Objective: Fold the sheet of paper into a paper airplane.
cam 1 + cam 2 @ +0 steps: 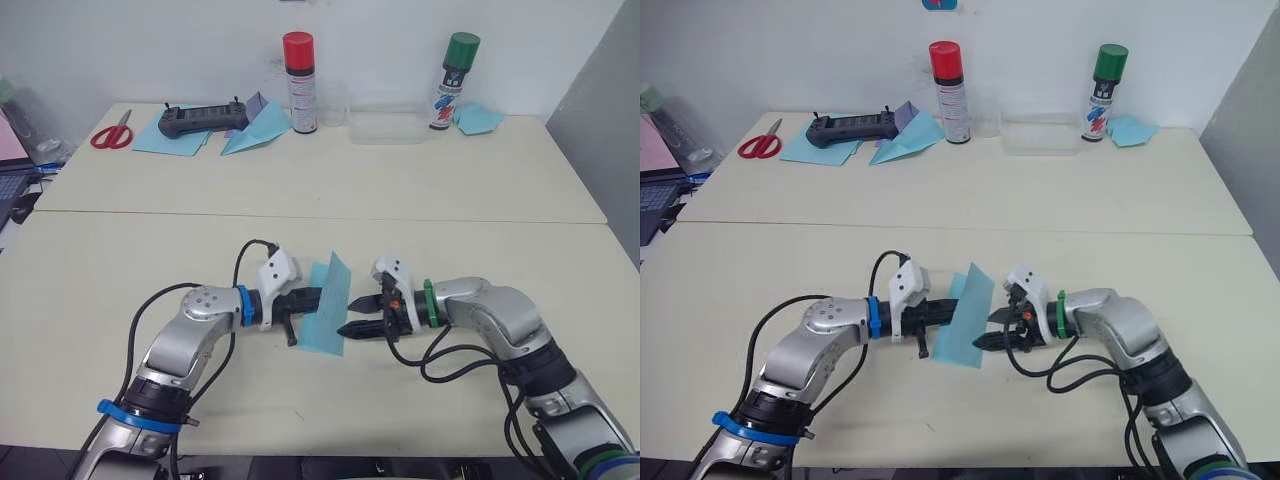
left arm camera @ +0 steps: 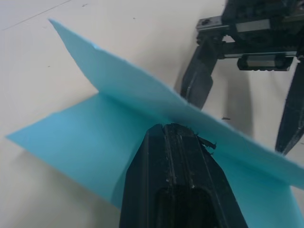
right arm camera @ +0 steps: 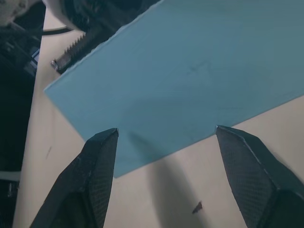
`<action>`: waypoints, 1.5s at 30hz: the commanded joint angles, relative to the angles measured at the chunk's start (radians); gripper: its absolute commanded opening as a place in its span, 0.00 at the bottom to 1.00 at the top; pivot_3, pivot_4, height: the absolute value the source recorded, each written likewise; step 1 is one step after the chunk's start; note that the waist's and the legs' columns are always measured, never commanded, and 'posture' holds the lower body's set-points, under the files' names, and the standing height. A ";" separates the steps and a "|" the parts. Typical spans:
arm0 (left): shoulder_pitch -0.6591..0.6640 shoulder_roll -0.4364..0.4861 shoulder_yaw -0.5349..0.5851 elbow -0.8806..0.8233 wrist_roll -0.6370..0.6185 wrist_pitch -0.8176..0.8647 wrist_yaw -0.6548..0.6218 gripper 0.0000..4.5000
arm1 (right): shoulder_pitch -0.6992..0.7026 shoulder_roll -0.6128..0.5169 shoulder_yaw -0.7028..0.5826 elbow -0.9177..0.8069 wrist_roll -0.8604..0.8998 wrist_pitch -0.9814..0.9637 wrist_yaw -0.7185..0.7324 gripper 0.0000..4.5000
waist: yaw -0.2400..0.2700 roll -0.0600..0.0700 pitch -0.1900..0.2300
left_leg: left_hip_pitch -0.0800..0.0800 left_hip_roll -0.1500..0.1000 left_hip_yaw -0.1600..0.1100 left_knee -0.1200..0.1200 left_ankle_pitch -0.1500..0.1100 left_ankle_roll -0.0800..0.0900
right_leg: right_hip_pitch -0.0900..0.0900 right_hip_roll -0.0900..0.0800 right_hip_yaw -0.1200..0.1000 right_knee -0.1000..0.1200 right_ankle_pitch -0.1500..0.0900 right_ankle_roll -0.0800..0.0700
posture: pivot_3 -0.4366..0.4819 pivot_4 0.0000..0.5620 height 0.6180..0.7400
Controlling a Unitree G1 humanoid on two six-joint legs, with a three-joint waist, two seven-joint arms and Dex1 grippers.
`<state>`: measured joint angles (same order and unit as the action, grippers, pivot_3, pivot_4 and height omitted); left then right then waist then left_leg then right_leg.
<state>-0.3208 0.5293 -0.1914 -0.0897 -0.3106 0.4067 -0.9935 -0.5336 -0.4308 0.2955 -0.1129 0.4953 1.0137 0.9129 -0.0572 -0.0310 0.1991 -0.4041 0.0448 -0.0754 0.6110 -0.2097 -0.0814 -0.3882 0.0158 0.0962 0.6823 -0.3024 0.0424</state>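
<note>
Left eye view: the sheet (image 1: 326, 305) sits low in the middle of the frame, between my two grippers, bent along a crease so that one half lies on the near table (image 1: 120, 270) and the other half stands up at a slant. My left gripper (image 1: 312, 299) comes in from the left, its fingers pressed together on the sheet at the crease; in the left wrist view the shut black fingers (image 2: 178, 175) end right where the two blue halves meet. My right gripper (image 1: 357, 315) comes in from the right, jaws spread, one fingertip just beside the sheet's right edge and the other by its lower right corner. In the right wrist view its two fingertips (image 3: 100, 156) stand well apart on either side of the sheet's near edge; whether they touch it I cannot tell.

Across the top of the frame, on the far table (image 1: 480, 180), from left to right: red scissors (image 1: 112, 133), a black controller (image 1: 201, 119) lying on blue paper (image 1: 160, 139), a wider blue dart (image 1: 257, 127) with a lilac piece, a red-capped can (image 1: 300, 82), a clear tray (image 1: 386, 125), a green-capped can (image 1: 454, 80) and a small blue paper lump (image 1: 479, 119).
</note>
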 commanded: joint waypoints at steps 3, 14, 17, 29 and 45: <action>-0.027 -0.010 -0.012 -0.039 0.004 -0.022 -0.010 0.00 | -0.038 0.026 -0.109 -0.039 0.118 0.157 -0.029 0.75 | 0.000 0.000 0.000 | 0.000 0.000 0.000 0.000 0.000 0.000 | 0.000 0.000 0.000 0.000 0.000 0.000 | 0.48 0.27 1.00; -0.060 -0.029 -0.034 -0.024 0.016 -0.038 -0.020 0.00 | -0.115 0.167 -0.348 0.011 0.253 0.460 -0.204 0.75 | 0.000 0.000 0.000 | 0.000 0.000 0.000 0.000 0.000 0.000 | 0.000 0.000 0.000 0.001 0.002 -0.003 | 0.48 0.27 1.00; -0.062 -0.031 -0.039 -0.027 0.020 -0.040 -0.023 0.00 | -0.134 0.204 -0.405 0.027 0.270 0.513 -0.239 0.75 | 0.000 0.000 0.000 | 0.000 0.000 0.000 0.000 0.000 0.000 | 0.000 0.000 0.000 0.001 0.002 -0.003 | 0.48 0.27 1.00; -0.047 -0.021 -0.029 -0.043 0.024 -0.030 -0.016 0.00 | -0.136 0.212 -0.427 0.008 0.278 0.557 -0.267 0.75 | -0.001 0.000 0.000 | 0.000 0.000 0.000 0.000 0.000 0.000 | 0.000 0.000 0.000 0.001 0.002 -0.003 | 0.48 0.27 1.00; -0.043 -0.030 -0.027 -0.068 0.021 -0.020 0.000 0.00 | -0.159 0.188 -0.462 0.009 0.333 0.601 -0.323 0.75 | -0.001 0.000 0.000 | -0.001 0.000 0.000 0.000 0.000 0.000 | 0.000 0.000 0.000 0.001 0.002 -0.003 | 0.48 0.27 1.00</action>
<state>-0.3542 0.5053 -0.2116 -0.1154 -0.2805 0.3878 -0.9935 -0.6929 -0.2338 -0.1686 -0.0663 0.8090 1.6064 0.5904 -0.0585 -0.0306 0.1989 -0.4048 0.0446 -0.0754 0.6112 -0.2097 -0.0812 -0.3886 0.0159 0.0962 0.6830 -0.3002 0.0390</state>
